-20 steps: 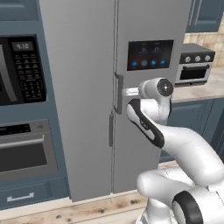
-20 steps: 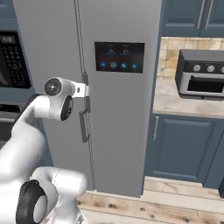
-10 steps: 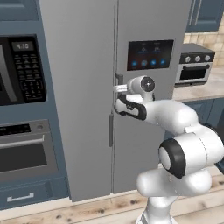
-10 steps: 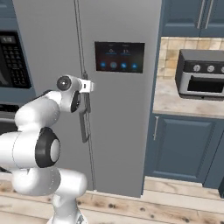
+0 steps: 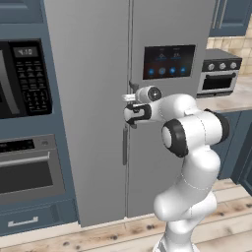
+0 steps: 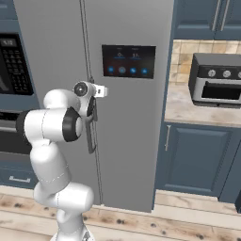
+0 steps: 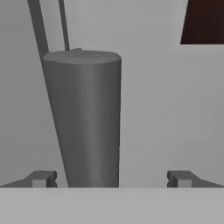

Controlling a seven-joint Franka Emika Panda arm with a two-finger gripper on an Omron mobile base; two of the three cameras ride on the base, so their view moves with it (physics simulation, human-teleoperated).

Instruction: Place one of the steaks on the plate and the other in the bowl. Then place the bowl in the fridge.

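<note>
The tall grey fridge (image 5: pixel 93 108) (image 6: pixel 132 155) stands shut in front of me. My gripper (image 5: pixel 129 112) (image 6: pixel 93 111) is up against the seam between its two doors, at the upper end of a vertical door handle (image 5: pixel 124 150) (image 6: pixel 91 141). In the hand view the grey handle bar (image 7: pixel 85 118) rises between my open fingers, nearer the left fingertip (image 7: pixel 42 179), and the gripper (image 7: pixel 111 178) touches nothing. The dark door display (image 7: pixel 203 22) shows at the top right. The steaks, the plate and the bowl are out of view.
A black built-in microwave (image 5: pixel 24 78) and oven (image 5: pixel 29 170) sit left of the fridge. To the right, a toaster oven (image 5: pixel 219 74) (image 6: pixel 219 80) stands on a counter over blue cabinets (image 6: pixel 197 160). Wooden floor runs below.
The arm has straightened upward and its hand has moved left and forward, from in front of the right door to the handle at the door seam. The jaws stayed open.
</note>
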